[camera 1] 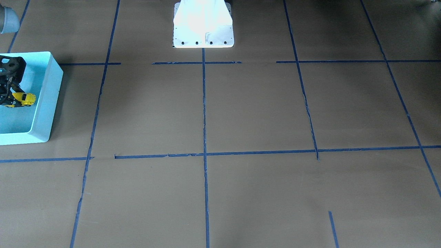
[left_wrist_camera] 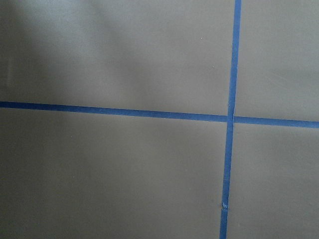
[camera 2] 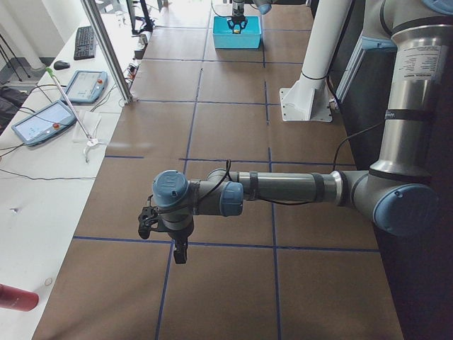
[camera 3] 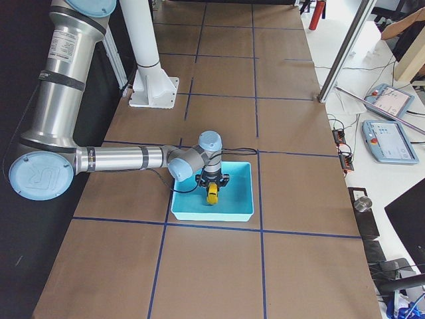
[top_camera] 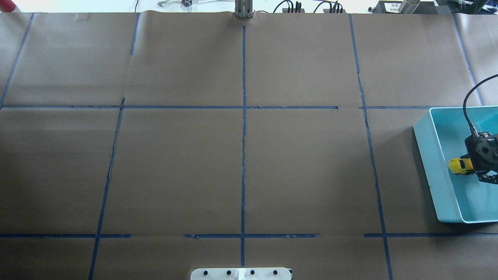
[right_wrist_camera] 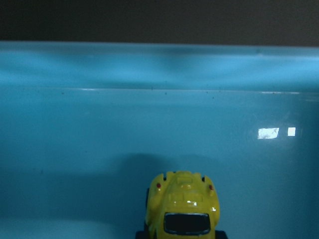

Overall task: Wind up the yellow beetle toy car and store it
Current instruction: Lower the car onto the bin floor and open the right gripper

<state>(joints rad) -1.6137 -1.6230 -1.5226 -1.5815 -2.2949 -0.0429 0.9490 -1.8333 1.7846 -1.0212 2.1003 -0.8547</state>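
Two arms on this rig, and only the right one has anything going on. The right gripper (camera 1: 12, 99) is down inside the turquoise bin (camera 1: 48, 103), which sits out at the robot's right end of the table (camera 1: 258, 110). Its jaws look clamped on the yellow beetle toy car (camera 1: 26, 98). In the front-facing view the little car pokes out sideways from between the black fingers, toward the bin wall nearest the middle of the table. The right wrist camera shows the car's rounded yellow body and one dark window at the bottom centre. The bin's blue floor and wall sit behind it, and a soft shadow falls on the floor just past the car. Whether the wheels touch the bin floor can't be made out from any view.

The left gripper (camera 2: 148, 224) hangs over the brown paper at the other end of the table, well apart from the bin. It only shows up in the left side view, so whether it's open or closed can't be told. Its wrist camera just sees paper and a crossing of blue tape lines (left_wrist_camera: 230, 118). The white robot base (camera 1: 203, 27) stands at the table's edge, in the middle.
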